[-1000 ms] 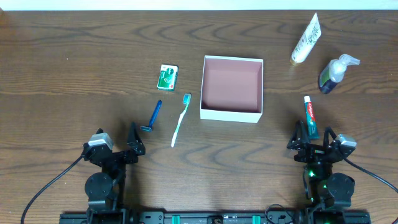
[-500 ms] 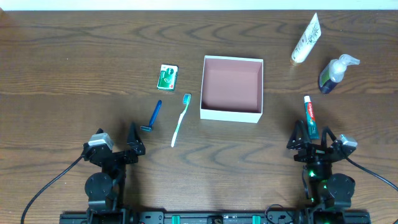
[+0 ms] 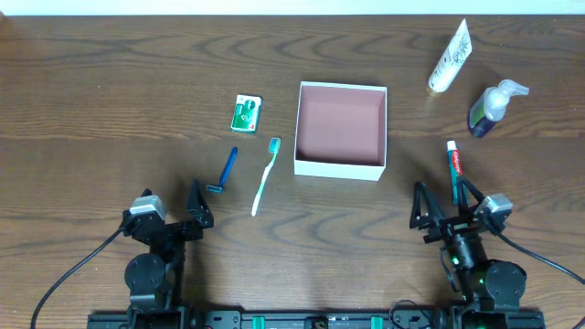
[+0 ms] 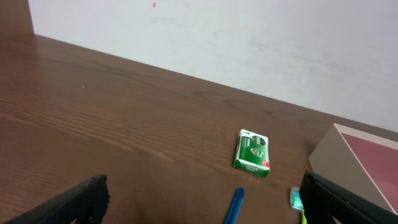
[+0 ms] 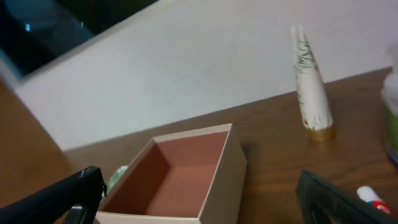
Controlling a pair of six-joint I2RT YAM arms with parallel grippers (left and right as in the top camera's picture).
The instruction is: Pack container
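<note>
The container [image 3: 340,168], a square shallow box with white walls and a pink-brown inside, sits mid-table and is empty; it also shows in the right wrist view [image 5: 221,171]. Left of it lie a green packet [image 3: 245,112], a blue razor [image 3: 224,170] and a teal toothbrush [image 3: 265,175]. Right of it lie a toothpaste tube [image 3: 453,164], a white tube [image 3: 450,58] and a pump bottle [image 3: 489,107]. My left gripper [image 3: 199,212] is open and empty near the front edge. My right gripper [image 3: 441,205] is open and empty, just in front of the toothpaste.
The wooden table [image 3: 110,100] reaches a white wall at the back. In the left wrist view the green packet [image 4: 252,152], the razor [image 4: 233,206] and a corner of the box [image 4: 357,155] lie ahead.
My right gripper has turned left toward the box. The left arm and all the objects have not moved.
</note>
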